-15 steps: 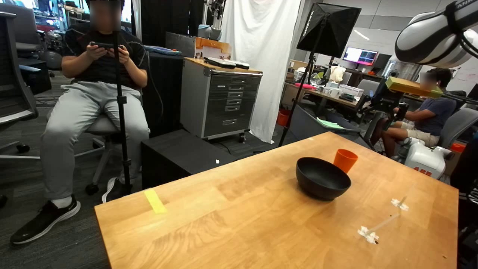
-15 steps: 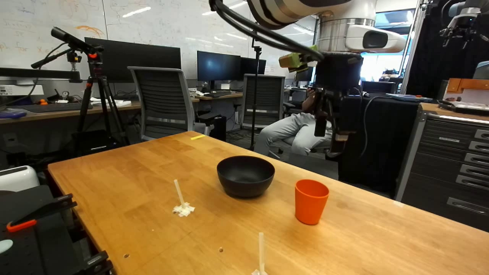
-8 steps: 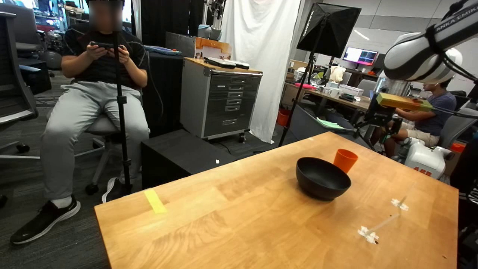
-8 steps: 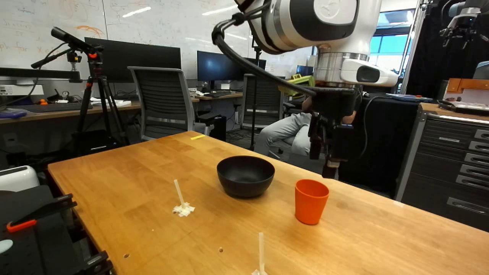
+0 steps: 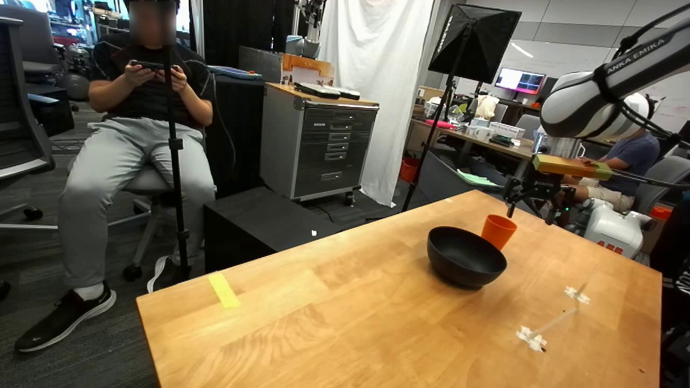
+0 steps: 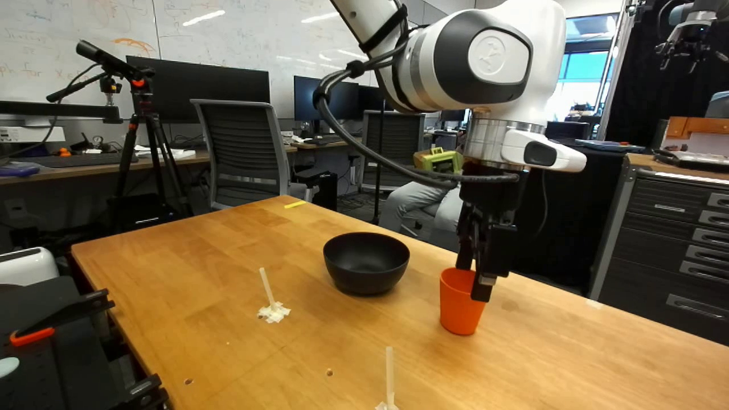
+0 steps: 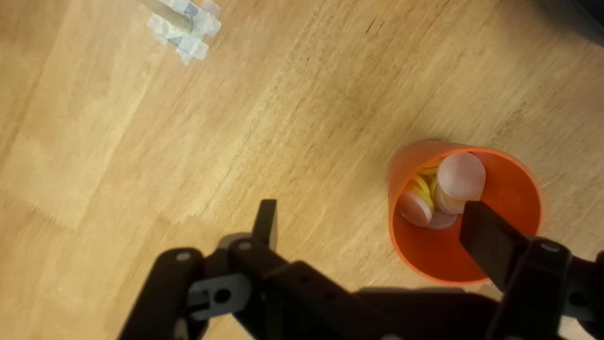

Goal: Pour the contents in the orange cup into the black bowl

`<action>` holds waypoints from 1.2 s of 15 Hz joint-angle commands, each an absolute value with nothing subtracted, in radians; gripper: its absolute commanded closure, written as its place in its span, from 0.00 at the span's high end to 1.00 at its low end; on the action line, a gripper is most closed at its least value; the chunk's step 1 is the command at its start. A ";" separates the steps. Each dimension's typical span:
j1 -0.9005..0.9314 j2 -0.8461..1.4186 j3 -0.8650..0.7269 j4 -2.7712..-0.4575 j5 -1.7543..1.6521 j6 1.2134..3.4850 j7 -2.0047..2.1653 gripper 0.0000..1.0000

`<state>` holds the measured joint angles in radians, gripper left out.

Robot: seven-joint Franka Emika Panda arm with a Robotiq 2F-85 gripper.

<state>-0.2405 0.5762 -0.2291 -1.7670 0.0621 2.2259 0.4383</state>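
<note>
Your claw (image 7: 369,207) is spread near the orange cup (image 6: 457,314), which stands upright on your desk (image 6: 216,307), mouth up, long axis vertical, near the black bowl (image 6: 366,280); the wrist view shows you round discs (image 7: 461,176) inside the cup.

Wrist view: black bowl (image 7: 581,15) cropped; fingers (image 7: 490,238) partly hide orange cup (image 7: 507,191).

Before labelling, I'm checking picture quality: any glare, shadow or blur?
In an exterior view, white glare streaks the scribbled whiteboard and faint shadow skirts the round black bowl; in the wrist view, the black gripper fingers look softer than the orange plastic cup.
</note>
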 commanded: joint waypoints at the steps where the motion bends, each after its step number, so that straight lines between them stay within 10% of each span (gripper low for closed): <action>1: -0.219 0.617 -0.252 -1.710 0.063 2.223 0.469 1.00; 12: -0.176 0.742 -0.263 -1.597 0.032 2.208 0.515 1.00; 18: -0.176 0.757 -0.266 -1.582 0.038 2.210 0.511 0.42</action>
<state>-0.1949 0.7379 -0.2413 -1.6215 0.0456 2.2266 0.4943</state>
